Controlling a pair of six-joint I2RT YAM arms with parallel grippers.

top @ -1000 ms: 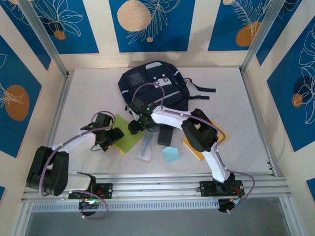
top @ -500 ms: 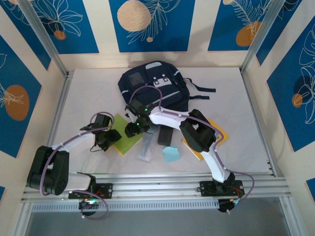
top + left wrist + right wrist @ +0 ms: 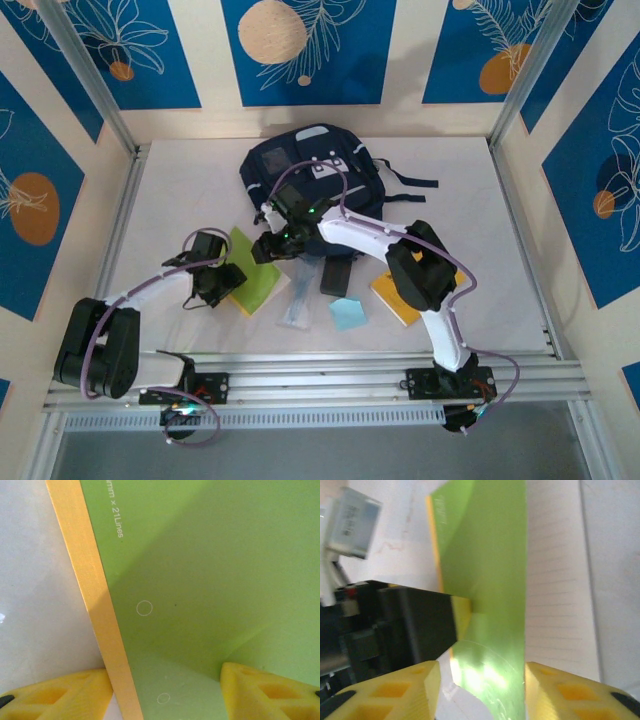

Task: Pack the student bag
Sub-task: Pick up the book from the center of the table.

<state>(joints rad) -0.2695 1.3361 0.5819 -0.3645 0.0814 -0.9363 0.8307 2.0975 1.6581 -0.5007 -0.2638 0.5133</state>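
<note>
The student bag (image 3: 265, 175), navy with a grey patch, lies at the back of the table. In front of it is a green notebook (image 3: 252, 285) with a yellow spine (image 3: 95, 580). My left gripper (image 3: 230, 280) (image 3: 165, 692) rests open across the spine edge, one finger on the table side and one on the cover. My right gripper (image 3: 268, 247) (image 3: 482, 685) is open around the lifted green cover (image 3: 490, 580). Its right finger (image 3: 570, 692) is against the cover on the lined-page side. A small gap remains at its left finger (image 3: 400, 690).
On the white table (image 3: 180, 190), a black case (image 3: 335, 276), a clear flat item (image 3: 296, 302) and a light blue pad (image 3: 348, 314) lie right of the notebook. A yellow-orange book (image 3: 398, 300) sits under the right arm. Patterned walls and metal posts enclose the table.
My right gripper has moved back toward the bag, its jaws narrowing around the notebook's cover, and the cover has risen off the pages. The left gripper narrowed slightly and stayed on the spine edge.
</note>
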